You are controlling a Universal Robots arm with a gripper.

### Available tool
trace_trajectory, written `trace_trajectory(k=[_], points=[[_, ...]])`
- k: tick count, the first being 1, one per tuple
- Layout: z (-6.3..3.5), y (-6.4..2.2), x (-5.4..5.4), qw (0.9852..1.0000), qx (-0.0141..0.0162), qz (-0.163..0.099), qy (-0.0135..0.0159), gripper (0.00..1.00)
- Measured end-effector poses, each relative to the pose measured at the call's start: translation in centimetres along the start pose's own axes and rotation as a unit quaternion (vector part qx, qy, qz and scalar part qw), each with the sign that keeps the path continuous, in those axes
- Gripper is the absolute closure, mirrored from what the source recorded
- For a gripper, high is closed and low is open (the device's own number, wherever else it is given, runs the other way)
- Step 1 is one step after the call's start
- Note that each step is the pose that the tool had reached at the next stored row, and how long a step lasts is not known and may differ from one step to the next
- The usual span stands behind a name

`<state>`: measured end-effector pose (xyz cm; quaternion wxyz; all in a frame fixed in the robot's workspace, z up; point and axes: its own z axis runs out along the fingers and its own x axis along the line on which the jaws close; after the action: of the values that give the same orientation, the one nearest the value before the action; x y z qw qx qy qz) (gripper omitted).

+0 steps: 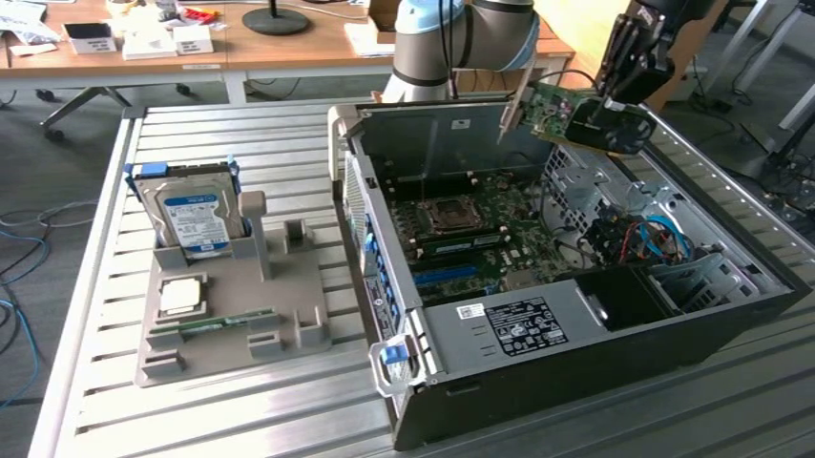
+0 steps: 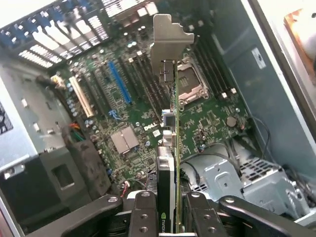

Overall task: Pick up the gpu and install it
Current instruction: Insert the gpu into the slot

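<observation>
In the exterior view, the open computer case (image 1: 713,315) lies on its side on the slatted metal table (image 1: 255,420). Inside it are the green motherboard (image 1: 491,243) with its processor socket (image 1: 449,215), a labelled power supply (image 1: 522,326) at the near end, and a bundle of blue and red cables (image 1: 647,239) toward the exterior view's right. The gripper (image 1: 609,122) hangs above the case's far right corner, clamped on the gpu (image 1: 551,107), which is in the air and clear of the board. On the exterior view's left, a grey holder (image 1: 242,353) carries an upright hard drive (image 1: 194,218), a square processor chip (image 1: 182,296) and a narrow memory stick (image 1: 227,320) lying flat.

In the wrist view, the gpu (image 2: 167,168) is seen edge-on, pinched between the black fingers (image 2: 144,212) of the gripper (image 2: 173,219), with its silver bracket (image 2: 170,37) at the far end. Beneath it lies the motherboard (image 2: 133,98) with a blue slot (image 2: 119,81) and the processor socket (image 2: 190,84)
</observation>
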<state>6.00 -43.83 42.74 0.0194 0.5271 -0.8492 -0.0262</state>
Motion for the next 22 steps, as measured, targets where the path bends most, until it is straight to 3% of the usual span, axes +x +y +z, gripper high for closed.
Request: trace_trajectory(k=[6,13,16,22], points=[[0.03,0.0,0.0,0.9987,0.0003,-0.052,0.0034,0.73],[0.04,0.0,0.0,0.9943,0.0006,-0.106,0.0069,0.73],[0.04,0.0,0.0,0.9928,0.0006,-0.12,0.0078,0.73],[0.06,-0.01,-0.01,0.9912,0.0012,-0.132,0.0077,0.73]])
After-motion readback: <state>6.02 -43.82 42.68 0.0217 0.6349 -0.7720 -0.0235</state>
